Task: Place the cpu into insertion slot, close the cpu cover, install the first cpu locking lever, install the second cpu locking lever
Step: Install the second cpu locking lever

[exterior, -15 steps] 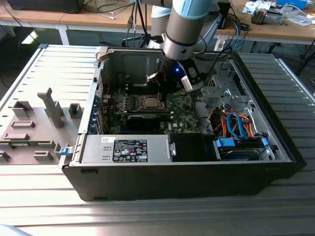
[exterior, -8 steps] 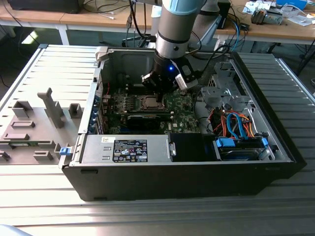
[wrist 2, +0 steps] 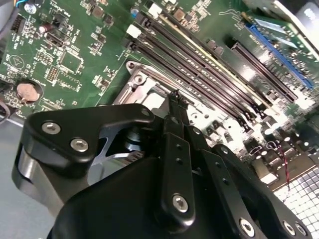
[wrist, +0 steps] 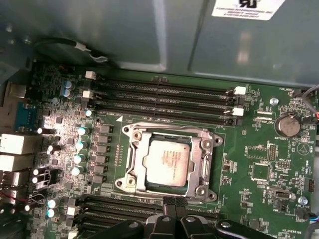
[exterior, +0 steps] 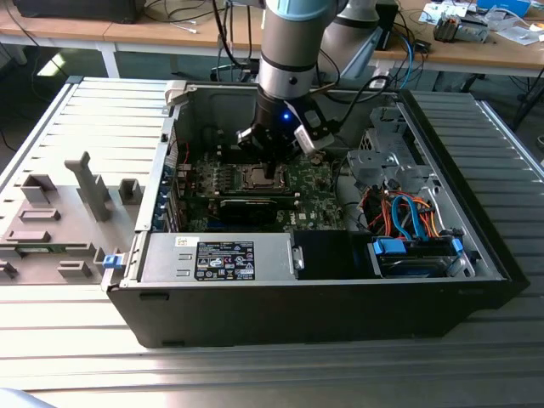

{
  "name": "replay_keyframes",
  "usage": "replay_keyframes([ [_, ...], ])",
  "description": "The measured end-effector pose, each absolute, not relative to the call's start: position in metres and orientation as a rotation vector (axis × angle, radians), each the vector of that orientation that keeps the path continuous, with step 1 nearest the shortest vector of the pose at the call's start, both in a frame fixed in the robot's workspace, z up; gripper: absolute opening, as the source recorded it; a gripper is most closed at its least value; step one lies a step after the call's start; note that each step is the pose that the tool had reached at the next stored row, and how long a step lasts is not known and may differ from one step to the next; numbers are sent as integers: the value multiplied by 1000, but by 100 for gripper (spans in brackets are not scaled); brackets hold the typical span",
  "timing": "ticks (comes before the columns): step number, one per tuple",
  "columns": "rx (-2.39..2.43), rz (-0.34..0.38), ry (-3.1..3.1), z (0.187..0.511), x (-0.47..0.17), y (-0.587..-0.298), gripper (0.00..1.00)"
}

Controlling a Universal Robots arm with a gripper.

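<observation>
A big black computer case (exterior: 323,306) lies open on its side on a ribbed grey metal table (exterior: 85,357), with wooden benches (exterior: 476,51) strewn with cables and parts behind it. Inside the case, a grey power supply box (exterior: 217,257) runs along the near wall, a drive bay with orange and blue cables (exterior: 408,217) fills the end toward the exterior view's right, and the green motherboard (exterior: 310,183) covers the floor in between.

The robot arm (exterior: 293,42) reaches straight down into the case over that board. On the table toward the exterior view's left stands a grey fixture block (exterior: 51,221).

In the first wrist view, the cpu (wrist: 168,162) sits flat in the insertion slot (wrist: 169,163), its silvery top showing through the window of the cpu cover (wrist: 133,159), which lies down around it. Long black memory slots (wrist: 164,99) run just beside the socket.

The gripper (wrist: 173,205) hangs right at the socket's edge, fingers (wrist 2: 175,107) pressed together to a thin tip, holding nothing that I can make out.
</observation>
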State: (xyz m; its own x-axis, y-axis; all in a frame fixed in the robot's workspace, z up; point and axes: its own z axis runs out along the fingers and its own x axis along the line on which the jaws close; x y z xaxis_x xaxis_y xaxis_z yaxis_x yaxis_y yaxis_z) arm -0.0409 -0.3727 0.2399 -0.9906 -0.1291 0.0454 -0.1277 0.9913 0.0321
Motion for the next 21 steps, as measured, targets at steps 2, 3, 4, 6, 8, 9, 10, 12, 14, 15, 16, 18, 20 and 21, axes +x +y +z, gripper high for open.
replay_keyframes([
  [2, 199, -27, -3092, 240, -43, -372, 11],
  [3, 199, -17, -3094, 240, -45, -372, 11],
  [4, 199, -11, -3096, 240, -46, -371, 11],
  [6, 199, 12, -3100, 241, -49, -370, 11],
  [8, 199, 27, -3102, 241, -50, -370, 11],
  [9, 199, 36, -3103, 241, -51, -370, 11],
  [10, 198, 46, -3105, 242, -52, -369, 11],
  [12, 198, 59, -3106, 242, -53, -369, 11],
  [14, 198, 74, -3108, 242, -55, -369, 11],
  [15, 198, 81, -3109, 242, -55, -369, 11],
  [16, 198, 87, -3110, 243, -56, -369, 11],
  [18, 198, 103, -3112, 243, -58, -368, 11],
  [20, 198, 114, -3114, 244, -59, -368, 11],
  [21, 198, 123, -3116, 244, -61, -368, 11],
])
